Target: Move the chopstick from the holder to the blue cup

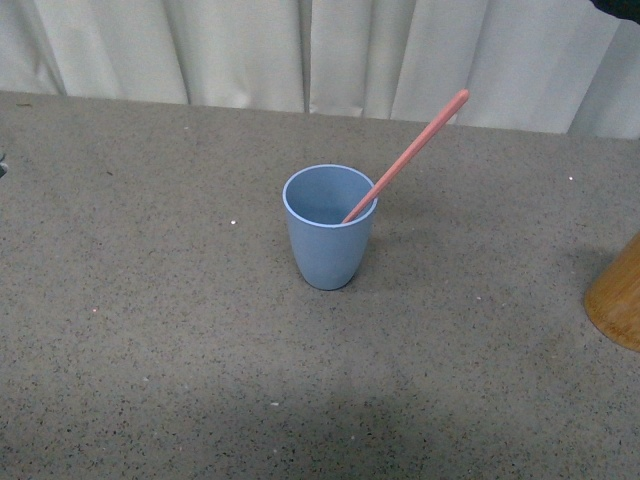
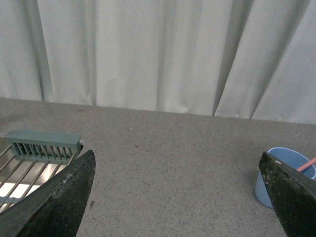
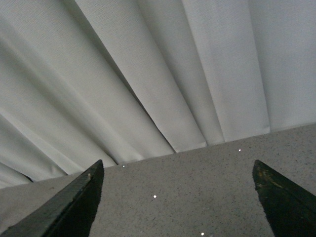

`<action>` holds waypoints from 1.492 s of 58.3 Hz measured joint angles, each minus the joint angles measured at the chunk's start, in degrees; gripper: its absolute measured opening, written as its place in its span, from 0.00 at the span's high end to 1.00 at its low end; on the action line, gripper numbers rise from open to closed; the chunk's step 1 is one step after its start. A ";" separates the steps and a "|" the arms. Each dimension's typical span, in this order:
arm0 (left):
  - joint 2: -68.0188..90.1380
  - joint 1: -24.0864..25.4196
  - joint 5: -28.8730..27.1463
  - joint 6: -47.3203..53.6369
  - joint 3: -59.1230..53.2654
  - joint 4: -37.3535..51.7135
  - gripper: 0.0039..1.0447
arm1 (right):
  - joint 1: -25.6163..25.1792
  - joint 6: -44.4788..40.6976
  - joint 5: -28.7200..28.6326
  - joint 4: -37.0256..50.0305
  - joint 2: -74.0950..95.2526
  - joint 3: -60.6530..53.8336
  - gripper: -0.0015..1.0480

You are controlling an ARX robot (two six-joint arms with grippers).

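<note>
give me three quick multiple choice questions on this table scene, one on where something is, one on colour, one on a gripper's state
1. Where is the chopstick?
A. flat on the table
B. standing in the blue cup, leaning on its rim
C. in the wooden holder

2. What colour is the chopstick?
A. salmon red
B. green
C. black

3. How is the left gripper?
A. shut on the chopstick
B. shut on the cup
C. open, holding nothing

Answers: 1 B, its lower end sits inside the cup in the front view. 2 A, plainly salmon red. 3 C, its fingers stand wide apart over bare table.

Matt plastic blue cup (image 1: 329, 232); smooth wooden holder (image 1: 618, 297); speckled table (image 1: 150, 330).
</note>
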 joint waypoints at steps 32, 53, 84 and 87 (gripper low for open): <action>0.00 0.00 0.04 0.00 0.00 0.00 0.06 | -28.28 -30.42 -20.65 -17.84 -74.20 -52.74 0.97; -0.02 0.00 -0.02 0.02 0.00 0.00 0.06 | -28.44 -30.99 -21.14 -30.97 -93.98 -52.76 0.94; -0.02 0.00 -0.02 0.02 0.00 0.00 0.06 | -28.44 -30.97 -21.11 -30.97 -93.98 -52.76 0.09; -0.02 0.00 -0.02 0.02 0.00 0.00 0.06 | -28.44 -30.97 -21.09 -30.97 -93.98 -52.76 0.10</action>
